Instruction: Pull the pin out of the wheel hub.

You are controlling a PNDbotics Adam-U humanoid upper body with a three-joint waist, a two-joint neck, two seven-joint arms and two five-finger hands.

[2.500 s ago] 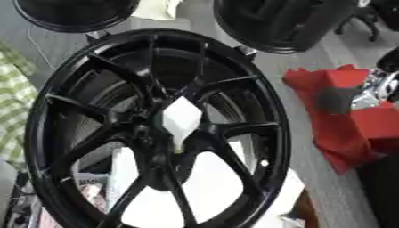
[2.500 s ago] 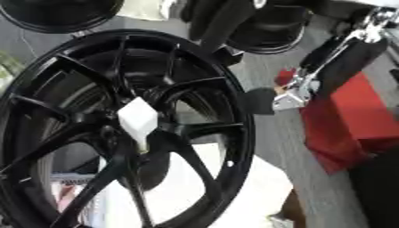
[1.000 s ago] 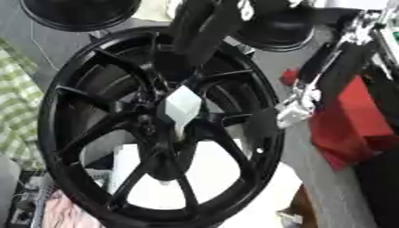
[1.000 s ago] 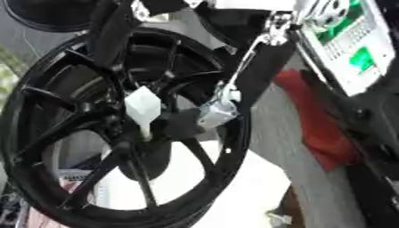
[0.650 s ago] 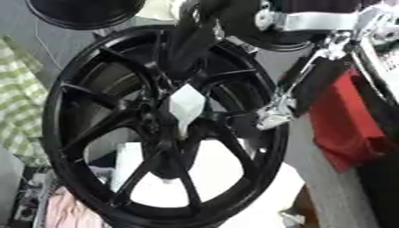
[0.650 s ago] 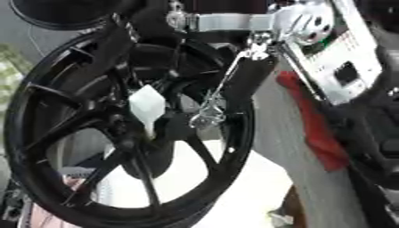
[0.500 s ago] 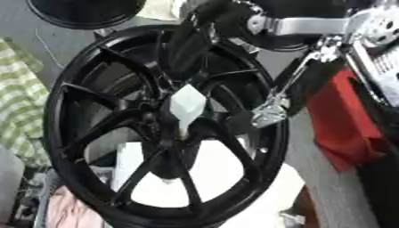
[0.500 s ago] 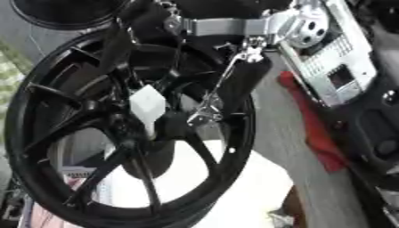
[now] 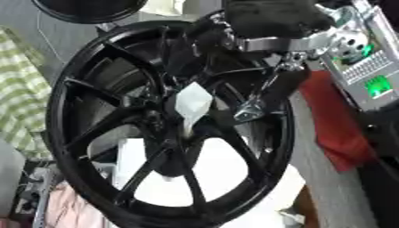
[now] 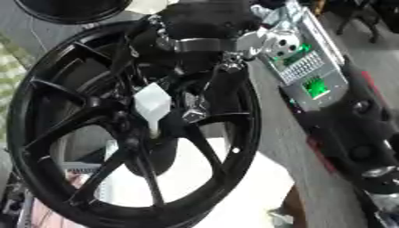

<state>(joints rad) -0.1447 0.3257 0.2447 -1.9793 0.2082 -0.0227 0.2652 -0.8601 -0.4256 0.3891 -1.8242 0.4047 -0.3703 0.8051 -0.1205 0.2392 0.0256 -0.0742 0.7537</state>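
Black wheel hub (image 9: 168, 129) carries a white pin (image 9: 192, 103) at its centre. We see the right hand (image 9: 269, 95) reaching over the spokes beside the pin; we cannot tell how far its fingers are parted.

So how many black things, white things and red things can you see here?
Black: 2, the wheel hub and a round black thing at the top edge.
White: 2, the pin at the hub's centre and the sheet under the wheel.
Red: 1, the cloth on the right.
Total: 5, not counting the robot's right hand.
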